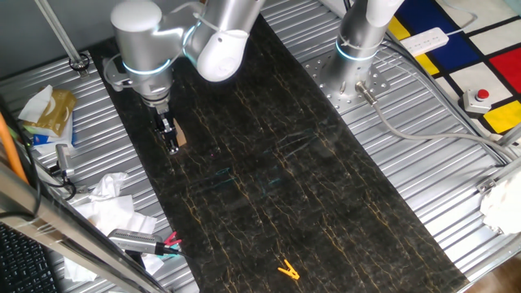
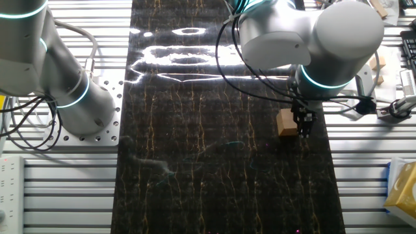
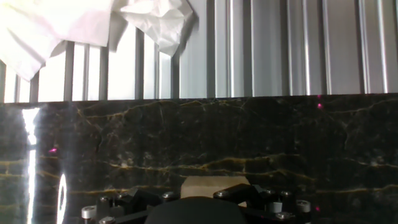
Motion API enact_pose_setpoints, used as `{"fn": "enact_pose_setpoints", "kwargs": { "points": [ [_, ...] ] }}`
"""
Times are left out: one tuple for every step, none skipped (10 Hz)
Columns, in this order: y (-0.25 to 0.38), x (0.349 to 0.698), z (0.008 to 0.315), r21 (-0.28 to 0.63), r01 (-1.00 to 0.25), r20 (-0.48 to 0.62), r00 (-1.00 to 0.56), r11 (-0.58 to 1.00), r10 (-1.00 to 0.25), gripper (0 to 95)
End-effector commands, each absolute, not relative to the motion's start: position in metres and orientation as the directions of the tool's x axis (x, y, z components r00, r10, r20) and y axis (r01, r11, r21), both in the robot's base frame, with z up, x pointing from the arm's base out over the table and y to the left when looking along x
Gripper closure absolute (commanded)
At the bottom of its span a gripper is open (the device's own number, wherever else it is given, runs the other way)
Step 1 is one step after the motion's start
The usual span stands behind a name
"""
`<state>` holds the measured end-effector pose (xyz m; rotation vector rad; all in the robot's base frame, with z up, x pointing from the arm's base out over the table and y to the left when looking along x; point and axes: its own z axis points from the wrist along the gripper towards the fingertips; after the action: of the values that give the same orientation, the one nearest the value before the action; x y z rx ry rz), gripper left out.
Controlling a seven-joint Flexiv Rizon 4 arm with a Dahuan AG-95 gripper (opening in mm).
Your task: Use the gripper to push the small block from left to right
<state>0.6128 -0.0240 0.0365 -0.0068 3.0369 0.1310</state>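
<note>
The gripper [image 1: 171, 143] is down at the dark marbled mat [image 1: 269, 163], close to that mat's edge beside the ribbed metal table [image 1: 407, 155]; its black fingers look drawn close together, no gap showing between them in either fixed view, and nothing is pinched between them; the small block [image 1: 181, 137] sits on the mat right against the fingers' side, touching or as good as touching, I cannot tell which. From the other fixed view, the gripper [image 2: 303, 125] hangs under the silver wrist with its blue-lit ring, and the tan block [image 2: 286, 123] lies just beside it, toward the mat's middle. In the hand view, the block [image 3: 208, 185] peeks out pale at the bottom edge, partly hidden by the black body of the hand, so the fingertips themselves are not visible there; crumpled white tissue [image 3: 93, 22] lies on the slats beyond the mat. Far down the mat, a tiny orange clip [image 1: 287, 270] lies well apart from the action; the second arm's base [image 1: 352, 77] stands on the far side.
</note>
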Motion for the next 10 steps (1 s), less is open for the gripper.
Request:
{"fn": "enact_pose_setpoints", "kwargs": {
  "points": [
    [-0.0218, 0.6131, 0.0355, 0.084, -0.004, -0.102, -0.995, 0.996, 0.004, 0.0],
    [-0.0202, 0.6133, 0.0351, 0.085, -0.001, -0.102, -0.995, 0.996, 0.008, 0.0],
    [-0.0197, 0.6133, 0.0349, 0.083, -0.004, -0.103, -0.995, 0.997, 0.004, 0.0],
    [-0.0197, 0.6133, 0.0349, 0.079, -0.009, -0.103, -0.995, 0.997, -0.001, 0.0],
    [-0.0201, 0.6127, 0.0348, 0.079, -0.013, -0.103, -0.995, 0.997, -0.004, 19.0],
    [-0.0206, 0.6119, 0.0347, 0.08, -0.014, -0.104, -0.995, 0.997, -0.005, 19.0],
    [-0.021, 0.6111, 0.0347, 0.081, -0.014, -0.104, -0.995, 0.997, -0.005, 19.0],
    [-0.0217, 0.6093, 0.0349, 0.082, -0.014, -0.105, -0.994, 0.997, -0.005, 19.0],
    [-0.0219, 0.6086, 0.0352, 0.082, -0.013, -0.105, -0.994, 0.997, -0.004, 19.0],
    [-0.0217, 0.6084, 0.036, 0.084, -0.009, -0.105, -0.994, 0.996, 0.0, 19.0]
  ]
}}
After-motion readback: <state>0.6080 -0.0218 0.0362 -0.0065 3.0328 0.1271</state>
